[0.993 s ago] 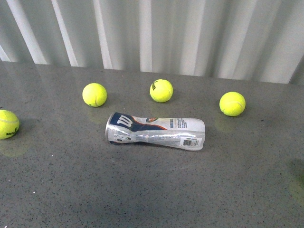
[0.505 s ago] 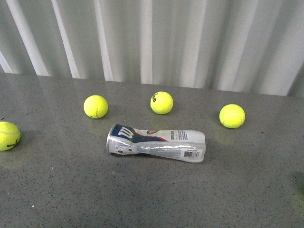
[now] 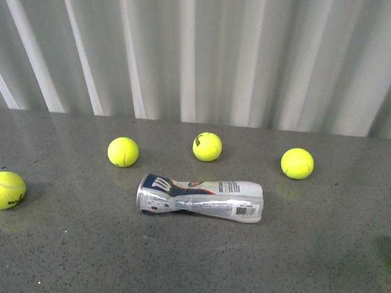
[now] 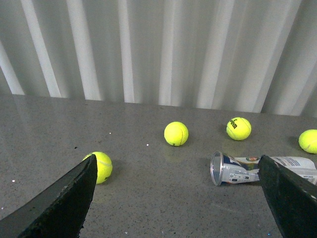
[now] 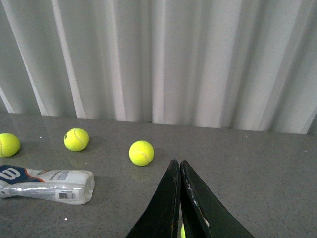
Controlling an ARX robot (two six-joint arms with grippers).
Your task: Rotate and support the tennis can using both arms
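Observation:
The tennis can (image 3: 200,198) lies on its side in the middle of the grey table, empty and dented, open mouth to the left, barcode at its right end. It also shows in the left wrist view (image 4: 257,168) and in the right wrist view (image 5: 45,184). Neither arm shows in the front view. My left gripper (image 4: 178,171) is open and empty, well short of the can's open mouth. My right gripper (image 5: 178,162) is shut and empty, off beyond the can's closed end.
Several yellow-green tennis balls lie loose on the table: one at far left (image 3: 10,190), three in a row behind the can (image 3: 123,152) (image 3: 207,146) (image 3: 297,163). A white corrugated wall (image 3: 195,61) closes the back of the table.
The whole scene has slid down in the front view, showing more of the wall. The can and balls have not moved relative to each other.

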